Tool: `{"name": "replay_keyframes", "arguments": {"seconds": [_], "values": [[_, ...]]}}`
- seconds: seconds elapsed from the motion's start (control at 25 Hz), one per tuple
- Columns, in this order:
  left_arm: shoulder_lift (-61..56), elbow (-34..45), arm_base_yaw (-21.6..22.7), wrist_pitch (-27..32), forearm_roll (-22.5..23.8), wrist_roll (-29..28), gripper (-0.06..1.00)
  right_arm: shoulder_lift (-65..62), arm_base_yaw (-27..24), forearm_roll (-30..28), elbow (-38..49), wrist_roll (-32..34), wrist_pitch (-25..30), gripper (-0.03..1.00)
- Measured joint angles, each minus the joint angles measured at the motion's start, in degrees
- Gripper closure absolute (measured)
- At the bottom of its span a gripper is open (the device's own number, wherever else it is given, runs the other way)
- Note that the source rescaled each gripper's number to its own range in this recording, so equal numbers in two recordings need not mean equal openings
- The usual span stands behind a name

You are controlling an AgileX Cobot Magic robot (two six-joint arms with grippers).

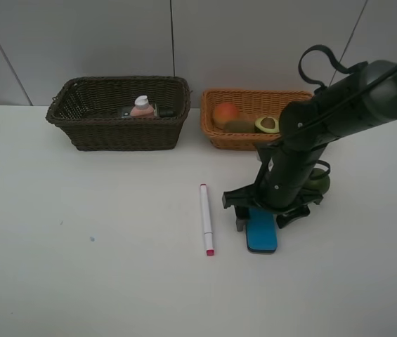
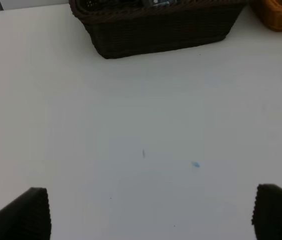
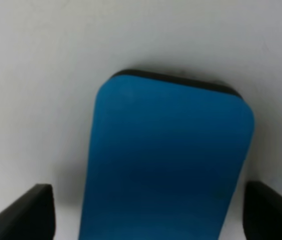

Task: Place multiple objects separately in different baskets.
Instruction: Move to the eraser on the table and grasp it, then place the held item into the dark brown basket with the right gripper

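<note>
Right gripper [image 3: 150, 212] stood spread astride the blue eraser [image 3: 170, 150], flat on the desk [image 3: 41, 75] between its jaws; a sound grasp wanted centring, then even closure on both long edges.

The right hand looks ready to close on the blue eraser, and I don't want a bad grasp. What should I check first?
1. Blue eraser between the right hand's fingers: ok.
2. Right hand open, not clamped yet: ok.
3. Marker clear of the grasp: ok, it lies apart to one side.
4. Green fruit clear of the right arm: cannot tell, the arm hides most of it.
5. Left hand open, empty, away from the eraser: ok.
</note>
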Motion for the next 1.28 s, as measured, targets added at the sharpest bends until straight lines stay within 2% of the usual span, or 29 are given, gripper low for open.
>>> {"name": "replay_keyframes", "arguments": {"seconds": [0.12, 0.4, 0.56, 0.76, 0.88, 1.12, 1.28], "values": [[0.0, 0.0, 0.0, 0.0, 0.0, 0.0, -0.06, 0.2, -0.1, 0.0, 0.0, -0.6, 1.3, 0.41], [0.0, 0.0, 0.0, 0.0, 0.0, 0.0, -0.06, -0.1, -0.1, 0.3, -0.5, -4.5, 3.0, 0.41], [0.0, 0.0, 0.0, 0.0, 0.0, 0.0, -0.06, -2.5, -0.1, 0.7, -4.9, -8.2, 9.4, 0.41], [0.0, 0.0, 0.0, 0.0, 0.0, 0.0, -0.06, -4.8, -0.1, 0.5, -20.7, -15.1, 15.8, 0.41], [0.0, 0.0, 0.0, 0.0, 0.0, 0.0, -0.06, -2.5, 0.0, 1.5, -31.8, -19.2, 17.5, 0.41], [0.0, 0.0, 0.0, 0.0, 0.0, 0.0, -0.06, 7.6, 1.0, 6.8, -55.3, -25.6, 17.7, 0.41], [0.0, 0.0, 0.0, 0.0, 0.0, 0.0, -0.06, 14.7, 2.9, 10.8, -66.7, -29.8, 14.5, 0.41]]}}
